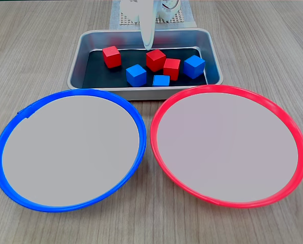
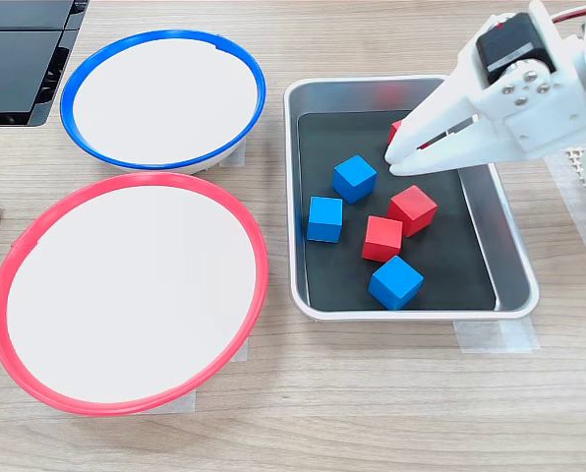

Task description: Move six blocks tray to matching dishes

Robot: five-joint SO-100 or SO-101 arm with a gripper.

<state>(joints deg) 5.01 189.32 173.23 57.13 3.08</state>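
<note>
Judging by their matte faces and small size, the six blocks look light, rigid and not slippery, so a pinch across two opposite flat sides should hold each one. All six sit in the tray (image 2: 509,236): three blue blocks (image 2: 355,178) (image 2: 324,218) (image 2: 396,282) and three red blocks (image 2: 412,209) (image 2: 382,238) (image 1: 111,56). Two reds (image 1: 155,60) (image 1: 172,69) nearly touch, so the outlying cubes look easier to take first.

Both dishes are bare, the blue dish (image 2: 77,84) and the red dish (image 2: 259,246) lying just beside the tray.

Hanging over the tray's far part in a fixed view, the gripper (image 2: 396,157) points its white fingers down toward the cubes. Its tips sit close together, almost closed, with nothing between them. One red block is partly hidden behind the fingers; whether they touch it cannot be told. For any cube, the fingers would need to spread wider than they stand now.
</note>
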